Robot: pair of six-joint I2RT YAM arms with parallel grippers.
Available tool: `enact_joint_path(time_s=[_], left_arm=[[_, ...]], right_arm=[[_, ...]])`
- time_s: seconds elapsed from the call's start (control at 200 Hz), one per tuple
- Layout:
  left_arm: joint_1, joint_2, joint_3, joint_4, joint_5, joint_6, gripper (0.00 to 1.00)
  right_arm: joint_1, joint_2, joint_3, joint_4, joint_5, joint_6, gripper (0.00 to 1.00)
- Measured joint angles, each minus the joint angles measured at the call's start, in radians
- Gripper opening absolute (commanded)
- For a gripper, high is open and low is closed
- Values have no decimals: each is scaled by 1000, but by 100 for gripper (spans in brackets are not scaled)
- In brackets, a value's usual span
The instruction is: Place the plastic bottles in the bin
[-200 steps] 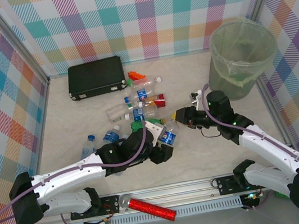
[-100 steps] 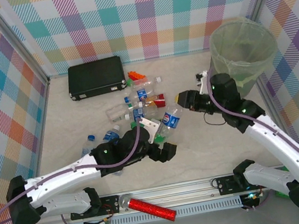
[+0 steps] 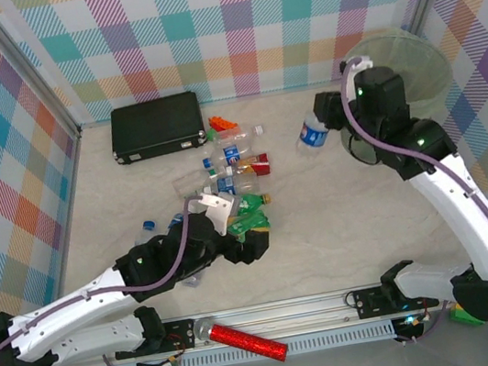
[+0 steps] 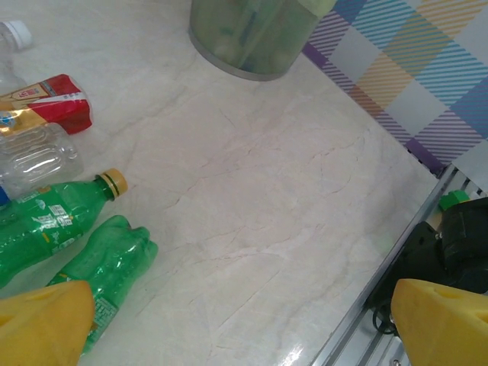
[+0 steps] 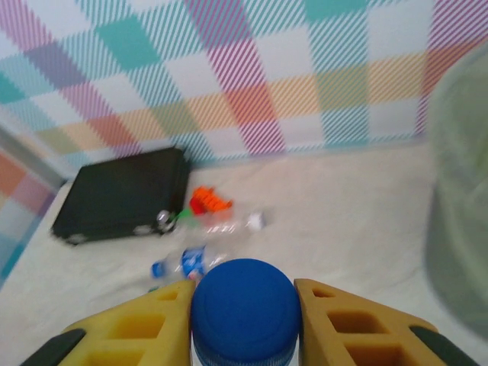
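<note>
**Top external view.** The right gripper [image 3: 326, 125] is closed on a blue-labelled bottle [image 3: 310, 137] and holds it raised above the table. The bottle's long axis slants from far right to near left, with its body pointing mostly toward the near side, away from the wrist. The bin [image 3: 421, 41] stands at the far right, directly behind the right wrist, so the bottle is just left of the rim and not yet over the opening. The next move likely needs travel to the right and far. The left gripper [image 3: 236, 232] stands fully open and holds nothing, high over the green bottles [image 3: 252, 222] at the near edge of the bottle pile [image 3: 224, 172]. The left arm is the nearer arm to this pile. A black case [image 3: 156, 125] lies far left.

**Left wrist view.** The left fingertips [image 4: 42, 320] stand wide apart with bare table between them. A capped green bottle [image 4: 53, 221] and a crushed green bottle [image 4: 107, 267] lie at the left, just beside the left finger, with their long axes slanting toward the far right. The bin's base [image 4: 252, 34] shows dim shapes through the liner. What they are cannot be told.

**Right wrist view.** The bottle's blue cap [image 5: 245, 301] faces the camera, clamped between both yellow fingers [image 5: 145, 320]. The bin wall [image 5: 457, 191] is blurred at the right edge.
</note>
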Motion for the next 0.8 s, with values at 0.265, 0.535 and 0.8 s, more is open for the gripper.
enact_joint_path(time_s=[0.265,0.535,0.8], left_arm=[[0,-80,-72,-7,-24,-19,100],[0,-172,-107,-30,-32,-34,99],[0,-229,-127,-63,-41,-48,100]], right_arm=[[-108,90,135,31,171,-140,33],[-249,213,315,56,214,-192,35],[-333,315,356,85,230,-214,34]])
